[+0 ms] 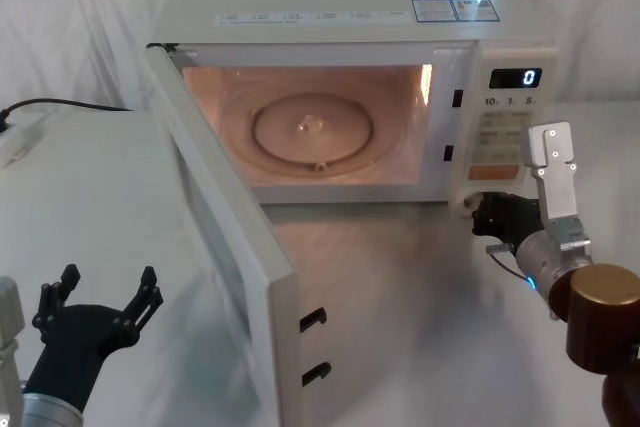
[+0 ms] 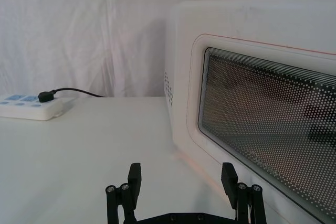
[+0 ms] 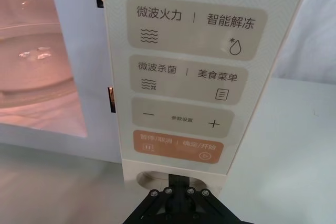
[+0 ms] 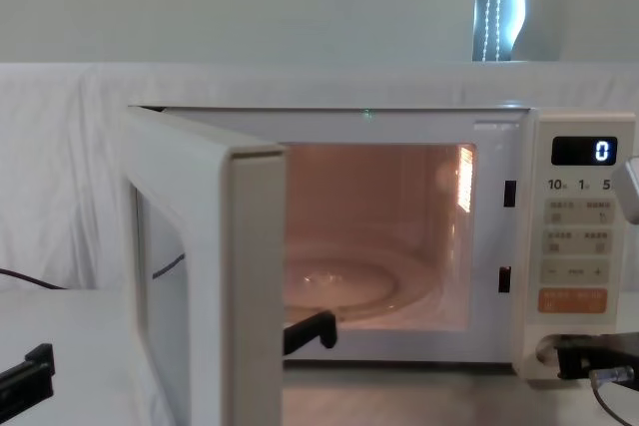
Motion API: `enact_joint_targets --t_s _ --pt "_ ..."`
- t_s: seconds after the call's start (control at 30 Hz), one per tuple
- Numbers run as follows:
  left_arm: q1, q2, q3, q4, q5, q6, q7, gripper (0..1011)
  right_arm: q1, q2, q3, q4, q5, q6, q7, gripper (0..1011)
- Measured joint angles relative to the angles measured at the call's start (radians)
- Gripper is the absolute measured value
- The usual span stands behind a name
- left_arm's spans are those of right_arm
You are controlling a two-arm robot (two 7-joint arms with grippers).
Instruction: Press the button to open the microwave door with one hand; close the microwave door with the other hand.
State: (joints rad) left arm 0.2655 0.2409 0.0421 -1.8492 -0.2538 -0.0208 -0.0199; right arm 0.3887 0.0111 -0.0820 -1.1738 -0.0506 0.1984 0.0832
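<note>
Nearest, at the left front of the table [image 1: 90, 217], the left gripper [image 1: 105, 292] hovers with its fingers [image 2: 134, 178] spread wide and nothing between them. It is on the outer side of the microwave door [image 1: 225, 247], near it but not touching. The door stands swung far open toward the near left, its dark dotted window [image 2: 268, 124] facing the left gripper and its two latch hooks [image 1: 313, 319] showing on the near edge.

On the right, the right gripper [image 1: 492, 215] is at the bottom of the control panel, its tip against the button [image 3: 157, 180], the wide cream key under the orange key [image 3: 177, 147]. Its fingers are together.

Farther back, the microwave [image 4: 559, 127] has its cavity lit, with the glass turntable [image 1: 312, 131] inside, and the display [image 1: 515, 78] shows "0". At the far left lies a white power strip [image 2: 30, 106] with a black plug.
</note>
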Motion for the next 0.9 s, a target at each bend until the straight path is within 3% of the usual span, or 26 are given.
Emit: enact_joint_targets --t_s 0.4,0.9 --pt "0.000 0.000 0.000 0.000 0.000 0.000 0.000 1001 -0.039 0.023 -0.008 -0.070 0.003 0.037 0.020 0" --pt "0.000 0.000 0.000 0.000 0.000 0.000 0.000 1001 -0.142 0.069 -0.014 -0.241 0.015 0.090 0.064 0"
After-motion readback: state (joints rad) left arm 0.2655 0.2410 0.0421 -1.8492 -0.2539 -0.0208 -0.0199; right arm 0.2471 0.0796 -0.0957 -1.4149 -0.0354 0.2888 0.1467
